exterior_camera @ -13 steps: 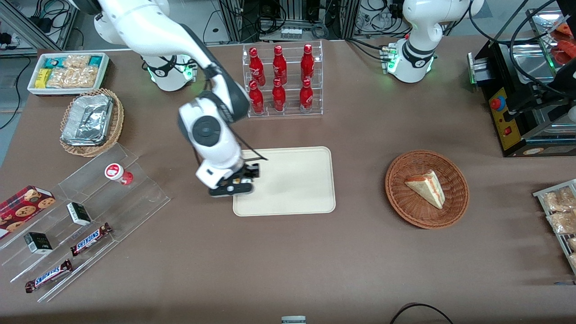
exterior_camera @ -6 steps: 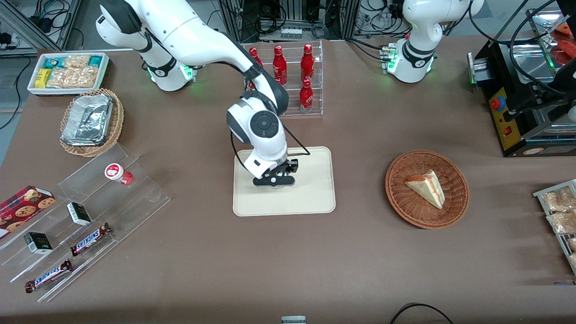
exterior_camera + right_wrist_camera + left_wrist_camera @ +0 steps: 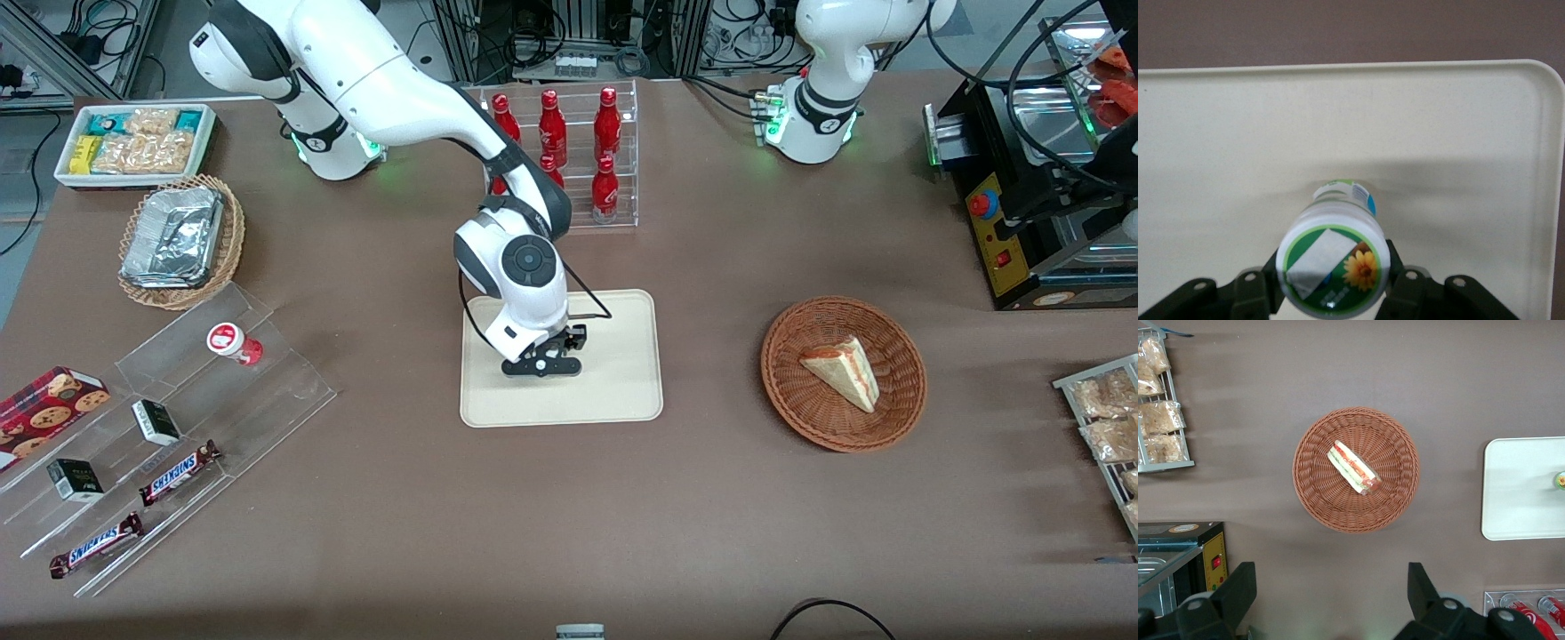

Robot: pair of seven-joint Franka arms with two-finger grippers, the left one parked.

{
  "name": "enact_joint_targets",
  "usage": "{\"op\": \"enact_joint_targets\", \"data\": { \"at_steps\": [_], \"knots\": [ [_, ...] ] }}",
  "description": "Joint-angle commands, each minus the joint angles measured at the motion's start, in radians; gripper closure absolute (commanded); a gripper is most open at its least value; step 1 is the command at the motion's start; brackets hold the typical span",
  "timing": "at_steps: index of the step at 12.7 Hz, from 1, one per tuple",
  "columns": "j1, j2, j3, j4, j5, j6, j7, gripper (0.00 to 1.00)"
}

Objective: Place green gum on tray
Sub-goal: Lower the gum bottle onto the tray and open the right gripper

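Gripper of the right arm hangs low over the large flat cream-beige rectangular tray, roughly mid-tray. Jaws clenched on the small white cylindrical gum canister with green-and-white lid, one finger pressed to each side of the body just under the lid. Canister base at the tray surface; contact unclear. Brown worktop all around; round brown wicker basket toward the parked arm's end.
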Motion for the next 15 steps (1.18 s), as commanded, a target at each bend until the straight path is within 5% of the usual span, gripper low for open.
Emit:
{"op": "enact_joint_targets", "data": {
  "at_steps": [1, 2, 3, 4, 15],
  "knots": [
    [0.000, 0.041, 0.001, 0.033, -0.015, 0.026, 0.021, 1.00],
    [-0.001, 0.045, 0.001, 0.033, -0.015, 0.026, 0.017, 0.88],
    [-0.003, 0.046, 0.001, 0.033, -0.012, 0.028, 0.020, 0.27],
    [-0.004, 0.046, 0.001, 0.033, -0.016, 0.031, 0.014, 0.00],
    [-0.012, -0.058, 0.001, 0.020, -0.064, -0.075, -0.025, 0.00]
  ]
}}
